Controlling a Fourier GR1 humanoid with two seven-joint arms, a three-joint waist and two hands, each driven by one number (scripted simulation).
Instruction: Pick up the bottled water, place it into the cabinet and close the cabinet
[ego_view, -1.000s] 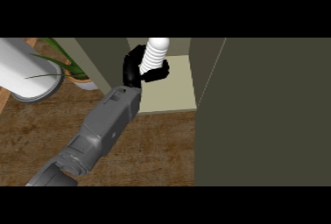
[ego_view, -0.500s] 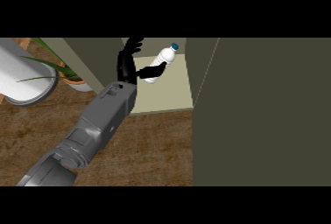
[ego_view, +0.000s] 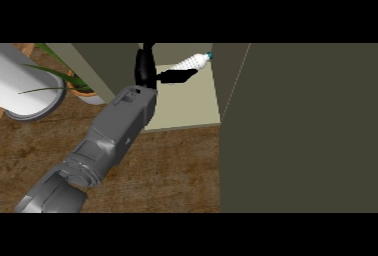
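At the far left stands a big grey pipe (ego_view: 26, 85), and beside it a green plant (ego_view: 63, 75) in a pot. Next comes one grey arm, which reaches up from the bottom edge over the brown floor (ego_view: 170, 170). Which arm it is cannot be told for sure; it looks like the left one. Its black hand (ego_view: 148, 70) is open, with fingers straight up and the thumb out toward the bottle (ego_view: 188, 62). The bottle lies tilted inside the cabinet (ego_view: 181, 107), just by the thumb, with its blue cap near the door (ego_view: 303, 125). The bottle seems to be let go. The placing step looks almost done. Next, the hand should pull out and then swing the big door shut.
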